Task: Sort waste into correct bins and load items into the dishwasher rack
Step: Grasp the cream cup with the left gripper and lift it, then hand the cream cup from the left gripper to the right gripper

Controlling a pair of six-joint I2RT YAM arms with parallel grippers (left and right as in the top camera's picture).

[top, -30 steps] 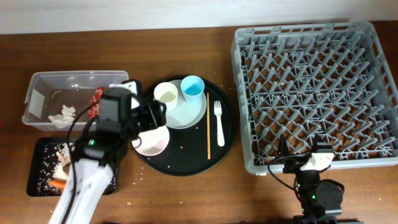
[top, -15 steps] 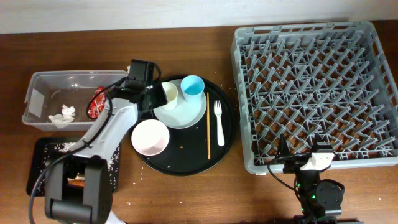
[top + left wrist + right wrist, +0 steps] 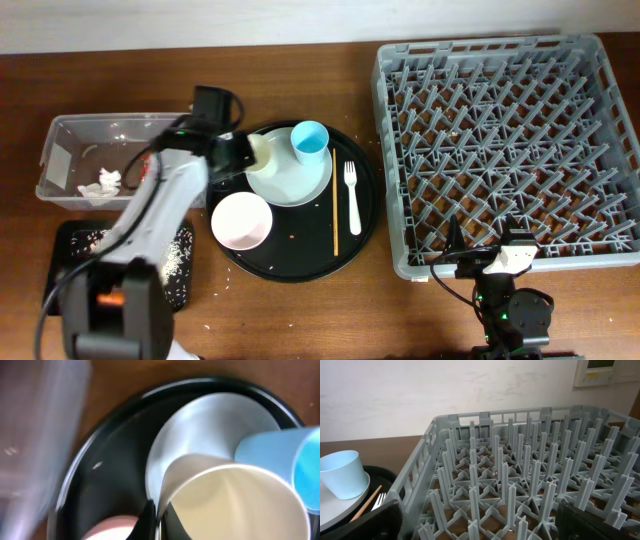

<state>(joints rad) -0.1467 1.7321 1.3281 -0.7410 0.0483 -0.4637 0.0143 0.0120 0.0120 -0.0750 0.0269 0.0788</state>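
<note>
My left gripper (image 3: 247, 160) is shut on the near wall of the cream cup (image 3: 266, 151). In the left wrist view one finger (image 3: 148, 519) lies outside the cream cup (image 3: 235, 500) and the other inside its rim. The cup is held just above the pale plate (image 3: 297, 182) beside the light blue cup (image 3: 310, 141). The white bowl (image 3: 241, 221), fork (image 3: 352, 196) and wooden stick (image 3: 334, 205) lie on the round black tray (image 3: 300, 268). My right gripper (image 3: 480, 527) is open and holds nothing at the near edge of the grey dishwasher rack (image 3: 500, 140).
The clear tub (image 3: 68, 140) at the left holds a crumpled tissue (image 3: 102, 182). In front of it is the shallow black tray (image 3: 66, 252) with rice scraps (image 3: 178, 256). My left arm crosses over the tub's right end. The right wrist view shows the rack's pegs (image 3: 520, 465).
My left arm swung from over the bowl to the cream cup, and its jaws closed on the cup's wall. The right arm has not moved.
</note>
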